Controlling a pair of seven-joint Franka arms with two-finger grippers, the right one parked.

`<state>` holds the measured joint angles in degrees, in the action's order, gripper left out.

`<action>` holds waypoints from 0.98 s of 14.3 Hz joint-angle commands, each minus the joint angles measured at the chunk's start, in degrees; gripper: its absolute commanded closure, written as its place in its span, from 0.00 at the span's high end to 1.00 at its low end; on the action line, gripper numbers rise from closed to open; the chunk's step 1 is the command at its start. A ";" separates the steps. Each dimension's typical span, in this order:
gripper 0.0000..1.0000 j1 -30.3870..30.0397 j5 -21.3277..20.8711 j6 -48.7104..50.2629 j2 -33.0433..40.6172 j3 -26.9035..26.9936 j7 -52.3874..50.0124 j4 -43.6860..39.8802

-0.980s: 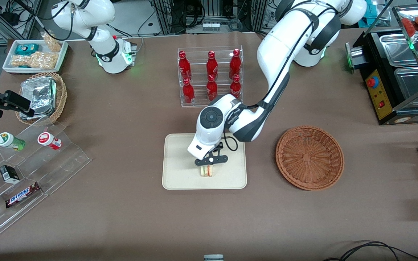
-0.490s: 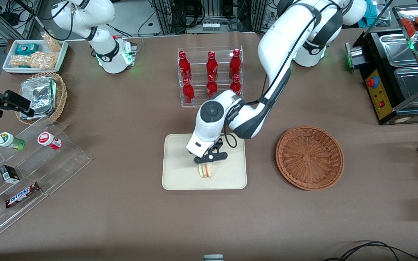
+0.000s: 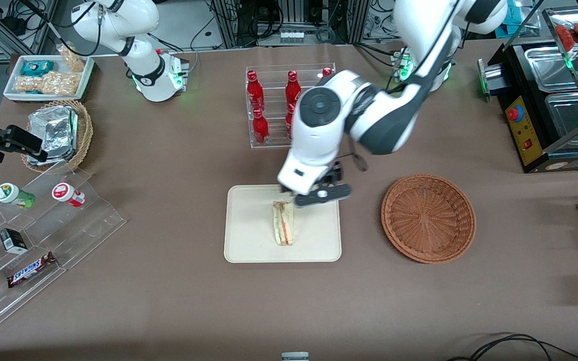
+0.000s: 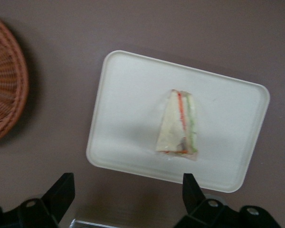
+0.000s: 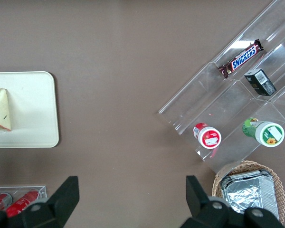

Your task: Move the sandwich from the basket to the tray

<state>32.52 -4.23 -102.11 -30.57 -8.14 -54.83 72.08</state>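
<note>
The sandwich [image 3: 283,223], a clear-wrapped wedge with red and green filling, lies on the cream tray [image 3: 249,240] near its middle. My gripper [image 3: 315,197] hangs open well above the tray's edge that is farther from the front camera, apart from the sandwich and holding nothing. The wrist view looks down on the sandwich [image 4: 178,126] and tray [image 4: 128,95] past the spread gripper [image 4: 126,183]. The reddish-brown basket [image 3: 428,218] sits beside the tray toward the working arm's end, with nothing in it. Its rim shows as the basket [image 4: 4,95] in the wrist view.
A clear rack of red bottles [image 3: 291,105] stands farther from the front camera than the tray, under my arm. Toward the parked arm's end are a stepped acrylic shelf of snacks [image 3: 43,225], a tan basket of foil packages [image 3: 58,133] and a white snack tray [image 3: 48,77]. A black appliance [image 3: 550,100] stands toward the working arm's end.
My gripper has let go of the sandwich, opened and risen, drifting away from the front camera. The sandwich stays on the tray, now showing its full length.
</note>
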 commanded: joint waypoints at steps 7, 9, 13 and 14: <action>1.00 -14.57 0.27 3.40 20.53 -0.12 14.89 24.14; 1.00 -19.83 0.71 7.86 23.97 -0.21 23.93 25.04; 1.00 -30.73 0.89 15.78 26.17 -0.12 42.40 21.45; 1.00 -33.11 0.89 18.23 26.26 -0.03 45.83 19.35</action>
<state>3.68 -4.10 -87.55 -5.24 -7.43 -15.35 93.78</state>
